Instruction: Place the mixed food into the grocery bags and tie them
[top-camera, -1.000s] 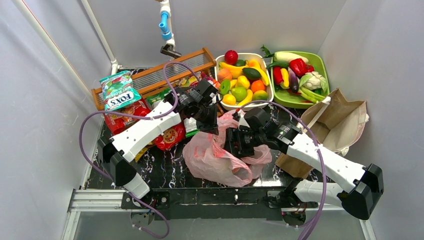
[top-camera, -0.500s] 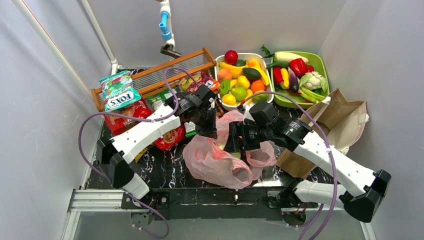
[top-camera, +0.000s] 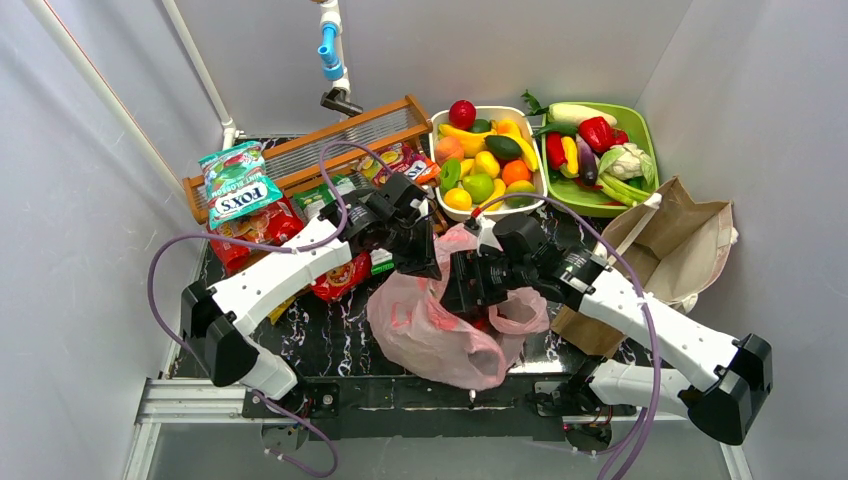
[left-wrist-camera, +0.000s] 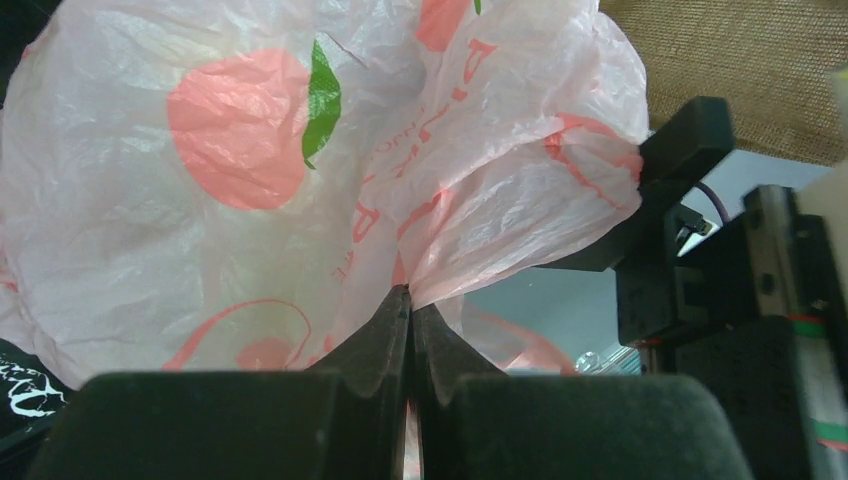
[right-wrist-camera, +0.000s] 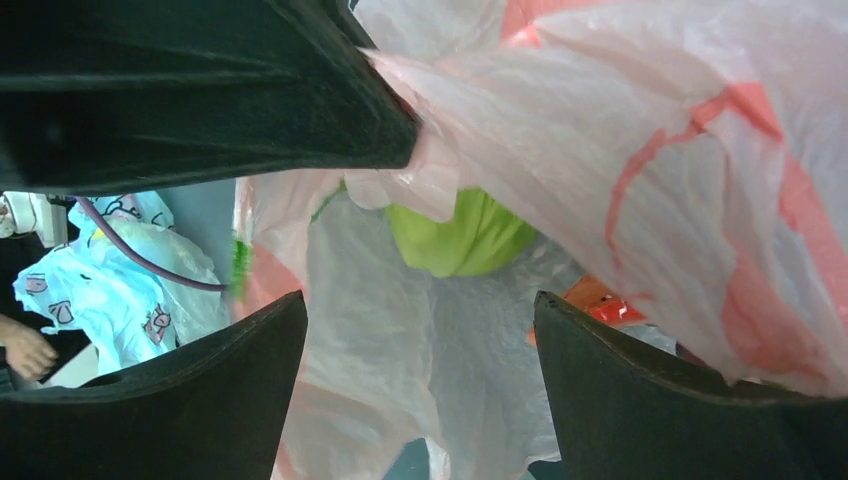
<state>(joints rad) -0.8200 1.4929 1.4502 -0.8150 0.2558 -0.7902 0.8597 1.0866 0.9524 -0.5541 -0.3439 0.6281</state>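
Left fingers (left-wrist-camera: 400, 325) pinch tight on the pink bag (left-wrist-camera: 230, 200). Right fingers (top-camera: 466, 288), just beside, gape empty. Likely the tying step; next, the right needs a handle.

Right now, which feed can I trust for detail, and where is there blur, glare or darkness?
Top external: evenly lit and sharp, no strong glare. Left wrist: the pink bag is crisp, the left gripper dark but readable, shut on its film. Right wrist: the right gripper is underexposed, open; the green piece shows plainly in the bag's opening.
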